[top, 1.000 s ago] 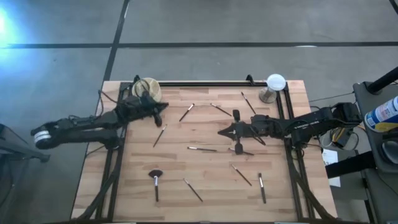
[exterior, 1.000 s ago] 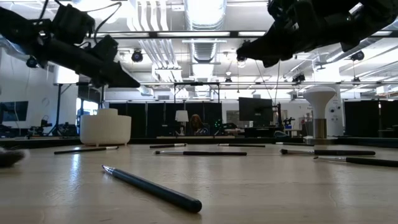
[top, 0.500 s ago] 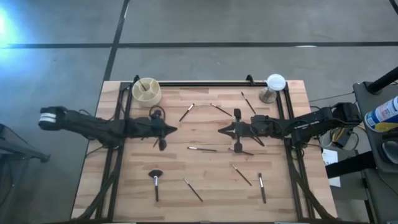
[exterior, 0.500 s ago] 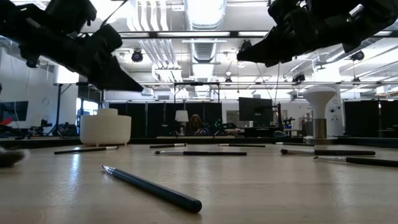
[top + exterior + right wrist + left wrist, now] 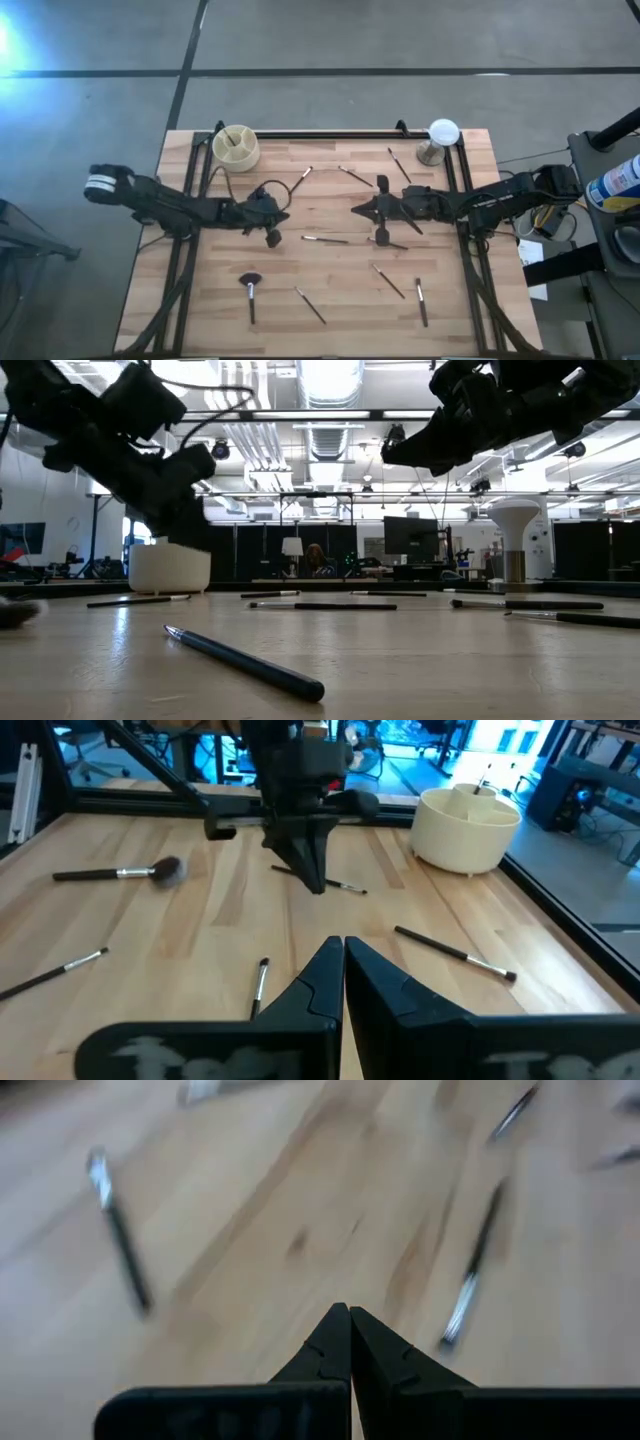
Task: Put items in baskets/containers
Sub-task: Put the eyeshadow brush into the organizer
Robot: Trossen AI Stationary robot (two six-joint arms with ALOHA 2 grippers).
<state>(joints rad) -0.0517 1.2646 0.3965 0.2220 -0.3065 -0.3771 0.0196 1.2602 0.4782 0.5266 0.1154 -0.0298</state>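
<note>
From above, left tool (image 5: pixel 272 226) pressed together, pointing down at a brush (image 5: pixel 257 217) on the bench (image 5: pixel 340 300), cream cup (image 5: pixel 236 147) sitting well behind it, right tool (image 5: pixel 358 211) pressed together, hanging over scattered brushes, right wrist view, cup (image 5: pixel 466 825) sitting beyond the left tool (image 5: pixel 312 878).

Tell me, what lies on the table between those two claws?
Bare table between the left gripper and right gripper in the high view; a brush lies just beside.
</note>
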